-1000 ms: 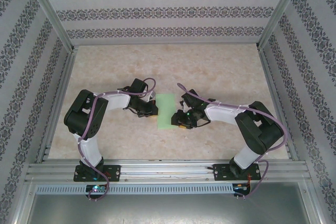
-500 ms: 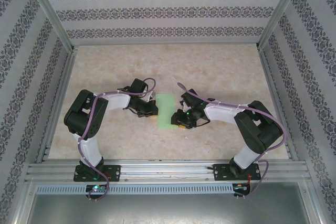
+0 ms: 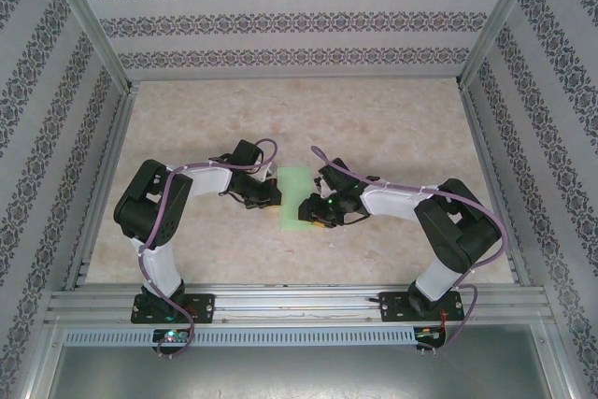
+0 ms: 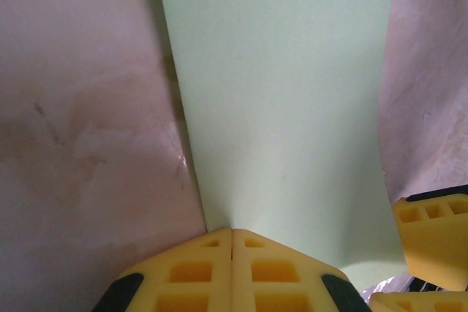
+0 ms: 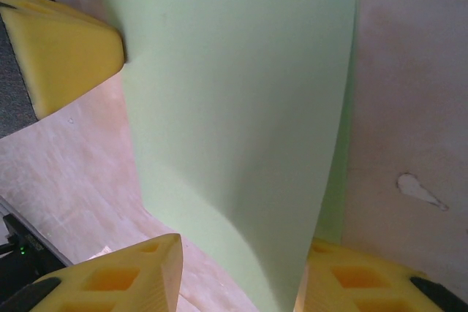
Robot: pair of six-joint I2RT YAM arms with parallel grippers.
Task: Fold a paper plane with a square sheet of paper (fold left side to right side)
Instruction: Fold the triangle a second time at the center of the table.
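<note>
The square sheet of paper [image 3: 295, 192] is light green and lies between the two arms as a narrow upright strip, folded over. My left gripper [image 3: 273, 196] is shut, its joined yellow tips [image 4: 232, 233] pressing on the left edge of the sheet [image 4: 285, 93]. My right gripper [image 3: 316, 213] stands open at the sheet's lower right side. In the right wrist view the top layer of the sheet [image 5: 234, 85] curls up between my right gripper's [image 5: 241, 253] spread fingers. The paper plane is not yet made.
The marble-patterned table [image 3: 392, 128] stretches around the sheet inside patterned walls. An aluminium rail [image 3: 299, 304] runs along the near edge by the arm bases. The other arm's yellow fingers [image 4: 431, 231] show close by in the left wrist view.
My right gripper has slid a little to the left over the sheet's lower right part. The left gripper has stayed still and shut.
</note>
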